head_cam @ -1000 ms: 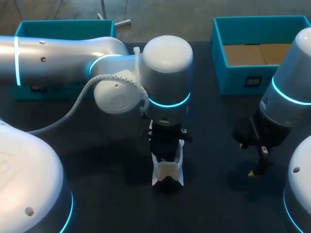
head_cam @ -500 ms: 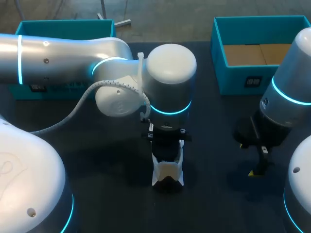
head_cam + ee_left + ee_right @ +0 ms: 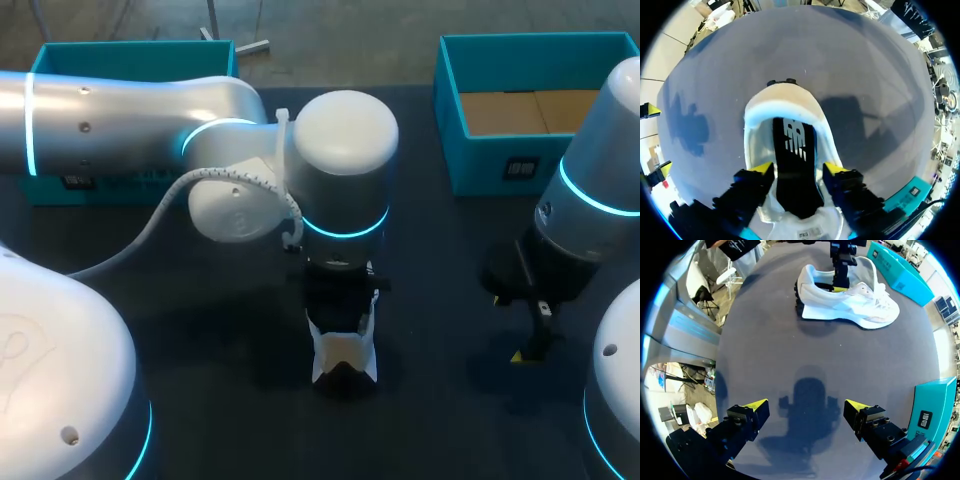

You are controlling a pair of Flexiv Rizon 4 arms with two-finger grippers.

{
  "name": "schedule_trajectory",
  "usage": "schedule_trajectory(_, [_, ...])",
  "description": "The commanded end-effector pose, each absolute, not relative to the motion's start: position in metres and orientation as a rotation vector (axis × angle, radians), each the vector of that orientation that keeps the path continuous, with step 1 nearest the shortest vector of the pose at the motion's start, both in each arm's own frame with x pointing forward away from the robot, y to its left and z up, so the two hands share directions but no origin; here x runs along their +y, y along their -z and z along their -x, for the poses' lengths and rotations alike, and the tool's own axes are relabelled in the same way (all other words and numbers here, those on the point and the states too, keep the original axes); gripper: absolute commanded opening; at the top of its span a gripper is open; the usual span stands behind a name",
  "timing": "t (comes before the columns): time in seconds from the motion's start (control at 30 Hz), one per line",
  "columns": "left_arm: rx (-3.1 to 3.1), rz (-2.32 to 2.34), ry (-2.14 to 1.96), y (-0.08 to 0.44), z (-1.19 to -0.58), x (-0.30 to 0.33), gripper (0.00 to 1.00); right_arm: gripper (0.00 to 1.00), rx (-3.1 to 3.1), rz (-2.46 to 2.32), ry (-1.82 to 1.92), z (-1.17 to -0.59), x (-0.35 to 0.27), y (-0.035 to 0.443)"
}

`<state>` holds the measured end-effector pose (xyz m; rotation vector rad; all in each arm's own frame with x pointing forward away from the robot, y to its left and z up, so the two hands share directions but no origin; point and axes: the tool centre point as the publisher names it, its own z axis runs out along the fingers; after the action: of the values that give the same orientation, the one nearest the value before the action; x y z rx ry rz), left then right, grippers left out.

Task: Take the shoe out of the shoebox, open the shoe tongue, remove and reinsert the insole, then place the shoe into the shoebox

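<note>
Across the dark tabletop [image 3: 200, 330] my left arm [image 3: 130, 125] had only shifted slightly in the last second. Well apart from the teal shoebox [image 3: 490, 172], the white shoe [image 3: 345, 352] had stayed put mid-table. The black insole [image 3: 795, 150] lay inside it, straddled by the left hand [image 3: 797, 169], spread in the collar, so lifting the insole out seemed not yet begun, while the right hand [image 3: 806, 405] hung spread and empty.

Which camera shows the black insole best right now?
Left wrist view: it looks straight into the white sneaker, with the black insole in plain sight. The head view shows only the sneaker's heel end under the left arm. The right wrist view shows the sneaker side-on, insole hidden.
</note>
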<state>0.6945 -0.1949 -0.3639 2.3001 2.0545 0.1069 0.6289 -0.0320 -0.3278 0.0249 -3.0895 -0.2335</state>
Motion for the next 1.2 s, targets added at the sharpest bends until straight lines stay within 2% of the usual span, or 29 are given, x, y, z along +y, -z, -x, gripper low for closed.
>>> schedule_trajectory(0.03, [2.054, -2.289, -0.086, 0.363, -0.694, -0.186, 0.91, 1.0, -3.092, -0.024, 0.232, -0.628, -0.032, 0.329])
schedule_trajectory(0.4, [2.09, -2.246, -0.055, 0.362, -0.699, -0.183, 1.0, 1.0, -3.092, -0.024, 0.232, -0.628, -0.032, 0.329])
schedule_trajectory(1.2, [2.137, -2.19, 0.104, 0.34, -0.719, -0.182, 1.0, 1.0, -3.092, -0.024, 0.232, -0.628, -0.032, 0.329])
